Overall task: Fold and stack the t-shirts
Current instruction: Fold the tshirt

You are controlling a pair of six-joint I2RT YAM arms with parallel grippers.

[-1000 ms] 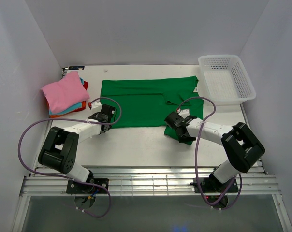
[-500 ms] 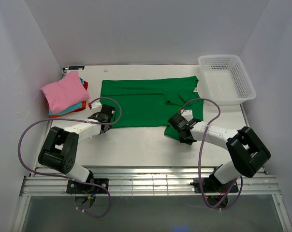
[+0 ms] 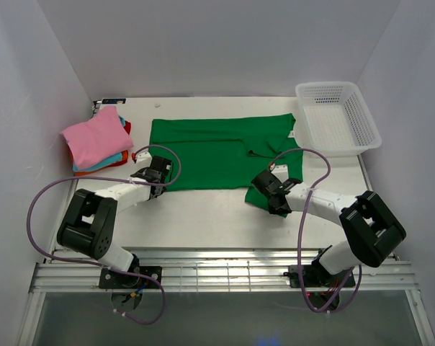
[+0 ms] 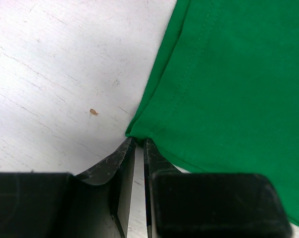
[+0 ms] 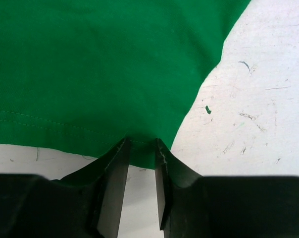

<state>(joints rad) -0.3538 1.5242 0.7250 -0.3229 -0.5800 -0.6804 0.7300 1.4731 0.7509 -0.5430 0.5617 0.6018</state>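
The green t-shirt [image 3: 217, 151] lies spread out and mostly flat in the middle of the surface [image 3: 203, 220], long side across. Some cloth is doubled over towards its right end.

At the shirt's near-left corner, the left jaws are drawn almost together. The left wrist view shows the corner of the shirt [image 4: 228, 99] running into the thin slit between them, so I judge it pinched. At the shirt's near-right edge, the right jaws stand partly open astride the hem. In the right wrist view the shirt [image 5: 100, 64] dips between the tips with a gap on either side, so I read this as no grip yet.

Off the shirt's left end sits the stack of folded t-shirts [image 3: 96, 143], with the pink one [image 3: 93, 135] on top and teal and orange-red edges showing beneath. Off the shirt's far-right corner stands the white mesh basket [image 3: 340, 115], which has no part in this.

The step in hand looks like taking hold of the near edge at both ends for a lengthwise fold. Next, the right jaws should pinch firmly on the hem. Both arms should then lift together, just enough to clear the surface, and carry the near edge over towards the far edge. The cloth between them needs to stay taut and level so the fold lands straight. If either side slips, the crease will skew.
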